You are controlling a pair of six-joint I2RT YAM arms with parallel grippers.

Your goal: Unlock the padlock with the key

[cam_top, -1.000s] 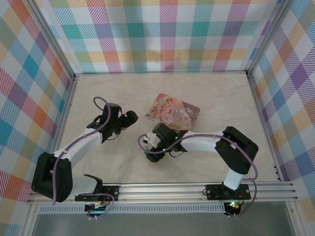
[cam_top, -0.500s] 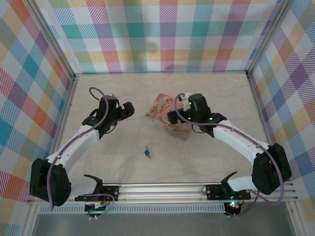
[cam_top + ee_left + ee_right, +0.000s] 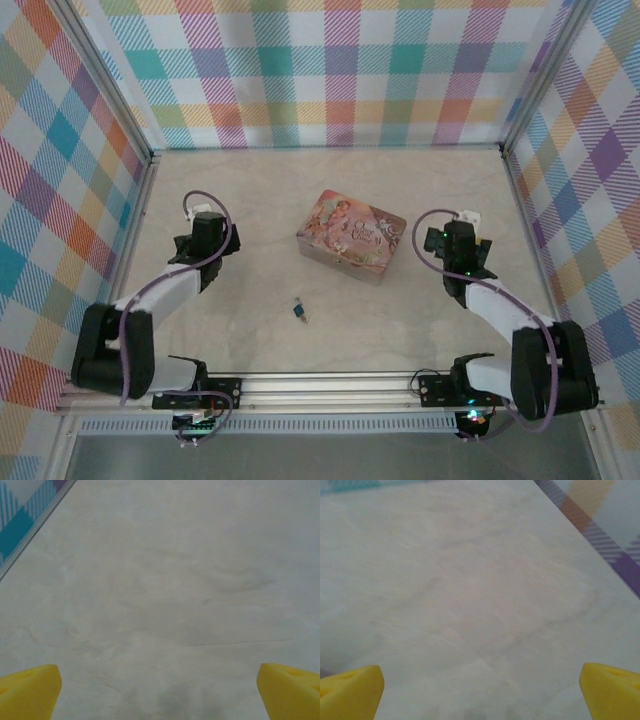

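Here's the tabletop (image 3: 250,190), pale cream with faint grey marbled veins running across it, matte and evenly lit, only soft shadows anywhere. Boxing it in on three sides, bright plaid panels: the far wall (image 3: 340,70) in pink, teal, orange and yellow checks, the left wall (image 3: 50,180) leaning out with the same pattern, and the right wall (image 3: 600,180) showing more purple and blue. Silver metal posts (image 3: 105,80) run down the two far corners where the panels meet. Along the near edge, a ribbed aluminium rail (image 3: 330,385) spans left to right. Up close, a metal strip edges the plaid where wall meets tabletop.
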